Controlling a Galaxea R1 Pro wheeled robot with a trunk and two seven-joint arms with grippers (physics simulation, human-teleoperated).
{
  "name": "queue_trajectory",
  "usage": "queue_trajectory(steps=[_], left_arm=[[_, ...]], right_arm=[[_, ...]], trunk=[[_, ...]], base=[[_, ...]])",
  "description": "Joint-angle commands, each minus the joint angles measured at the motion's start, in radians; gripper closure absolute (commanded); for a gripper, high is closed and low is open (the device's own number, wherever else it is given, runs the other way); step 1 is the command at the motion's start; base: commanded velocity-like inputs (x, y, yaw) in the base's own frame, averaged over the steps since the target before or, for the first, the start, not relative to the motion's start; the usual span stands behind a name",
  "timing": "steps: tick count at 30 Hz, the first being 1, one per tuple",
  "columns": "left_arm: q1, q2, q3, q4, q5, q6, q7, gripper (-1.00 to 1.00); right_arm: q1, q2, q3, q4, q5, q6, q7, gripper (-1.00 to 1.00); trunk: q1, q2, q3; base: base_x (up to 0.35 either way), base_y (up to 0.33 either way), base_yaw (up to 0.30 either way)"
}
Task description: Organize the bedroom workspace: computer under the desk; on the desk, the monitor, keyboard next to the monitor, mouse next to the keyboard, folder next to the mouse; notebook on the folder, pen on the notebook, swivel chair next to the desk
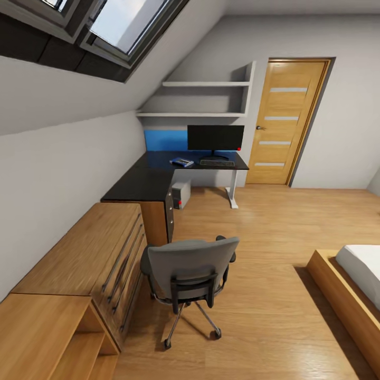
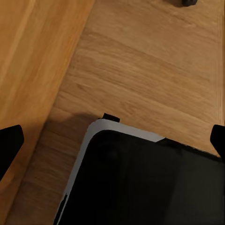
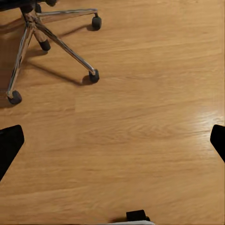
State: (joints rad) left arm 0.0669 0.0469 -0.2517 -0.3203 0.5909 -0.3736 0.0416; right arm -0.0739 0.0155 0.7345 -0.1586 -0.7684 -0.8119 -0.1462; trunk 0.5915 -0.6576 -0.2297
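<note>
Standing back: robot well apart from everything.
Surface [image 1: 153, 182]: monitor [image 1: 215, 138], keyboard [image 1: 217, 163], folder [image 1: 182, 162] on it.
Swivel chair [image 1: 191, 274]: beside dresser [image 1: 89, 253]; roll it squarely toward the surface.
Claws: both spread wide, empty.

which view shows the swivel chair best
The head view: the swivel chair shows whole, grey back toward the camera, standing on the wood floor beside the wooden dresser, apart from the desk. The right wrist view shows its chrome base legs and castors. The left wrist view shows one dark castor-like bit at the edge, too little to tell.
</note>
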Motion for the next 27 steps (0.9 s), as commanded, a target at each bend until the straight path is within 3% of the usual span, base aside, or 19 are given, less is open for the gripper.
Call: queue_trajectory(steps=[1, 3, 4, 7, 11, 13, 16, 19, 27], left_arm=[[-0.016, -0.005, -0.008, -0.003, 0.005, 0.008, 0.004, -1.0], [-0.045, -0.021, -0.009, -0.012, 0.001, 0.032, 0.004, -1.0], [-0.081, -0.041, -0.01, -0.054, -0.003, 0.07, 0.027, -1.0], [-0.137, -0.062, -0.012, -0.165, -0.019, 0.177, 0.152, -1.0], [-0.201, -0.091, -0.013, -0.308, -0.091, 0.355, 0.281, -1.0], [-0.227, -0.102, -0.013, -0.349, -0.113, 0.411, 0.309, -1.0], [-0.333, -0.15, -0.012, -0.416, -0.148, 0.516, 0.351, -1.0], [-0.372, -0.163, -0.01, -0.428, -0.154, 0.533, 0.358, -1.0], [-0.383, -0.163, -0.011, -0.417, -0.155, 0.499, 0.357, -1.0]], right_arm=[[-0.022, 0.0, 0.008, -0.007, -0.001, 0.002, -0.011, -1.0], [-0.064, 0.003, 0.008, -0.013, -0.002, 0.02, -0.016, -1.0], [-0.129, 0.007, 0.008, -0.02, -0.003, 0.084, -0.024, -1.0], [-0.224, 0.019, 0.009, -0.045, -0.002, 0.207, -0.029, -1.0], [-0.294, 0.028, 0.009, -0.093, 0.0, 0.265, -0.031, -1.0], [-0.316, 0.029, 0.009, -0.103, 0.001, 0.272, -0.031, -1.0], [-0.393, 0.03, 0.009, -0.116, 0.001, 0.282, -0.032, -1.0], [-0.418, 0.028, 0.008, -0.113, 0.001, 0.275, -0.03, -1.0], [-0.424, 0.03, 0.016, -0.085, 0.002, 0.233, -0.026, -1.0]], trunk=[[0.004, -0.008, -0.005], [0.012, -0.022, -0.011], [0.016, -0.029, -0.014], [0.027, -0.05, -0.023], [0.043, -0.078, -0.036], [0.05, -0.092, -0.042], [0.062, -0.113, -0.052], [0.073, -0.134, -0.061], [0.104, -0.19, -0.086]], base=[[0.0, 0.0, 0.0], [0.0, 0.0, 0.0], [0.0, 0.0, 0.0], [0.0, 0.0, 0.0], [0.0, 0.0, 0.0], [0.0, 0.0, 0.0], [0.0, 0.0, 0.0], [0.0, 0.0, 0.0], [0.0, 0.0, 0.0]])
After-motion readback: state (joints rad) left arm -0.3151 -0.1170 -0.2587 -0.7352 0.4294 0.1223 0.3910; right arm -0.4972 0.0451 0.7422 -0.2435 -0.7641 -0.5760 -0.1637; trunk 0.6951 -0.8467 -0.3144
